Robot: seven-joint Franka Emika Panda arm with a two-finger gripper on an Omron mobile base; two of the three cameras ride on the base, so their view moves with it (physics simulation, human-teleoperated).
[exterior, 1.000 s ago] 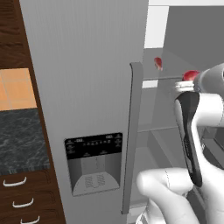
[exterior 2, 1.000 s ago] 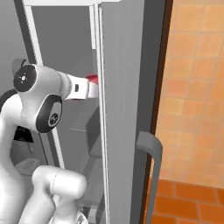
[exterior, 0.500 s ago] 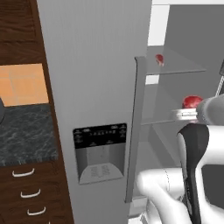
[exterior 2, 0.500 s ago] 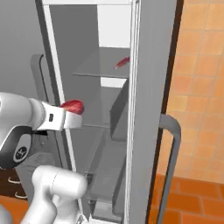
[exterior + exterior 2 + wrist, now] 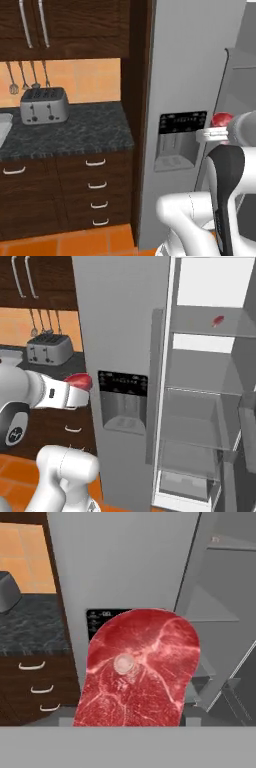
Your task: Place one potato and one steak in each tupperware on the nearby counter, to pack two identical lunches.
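The steak (image 5: 140, 672) held in the pincer (image 5: 84, 387) was deep red, veined with pale pink marbling and a small whitish round spot at its middle. Beyond it, the fridge door (image 5: 125, 356) was flat grey with a black dispenser panel (image 5: 122, 387). To the pincer's left, the counter (image 5: 70, 132) was black-and-grey marbled over dark brown drawers (image 5: 95, 187) with white handles; the toaster (image 5: 44, 105) was silver-grey, the wall tiles (image 5: 85, 80) orange.

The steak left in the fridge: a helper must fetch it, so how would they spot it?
Look inside the open fridge, right of its closed grey door with the dispenser. On the top glass shelf lies the steak, a small red slab alone there.
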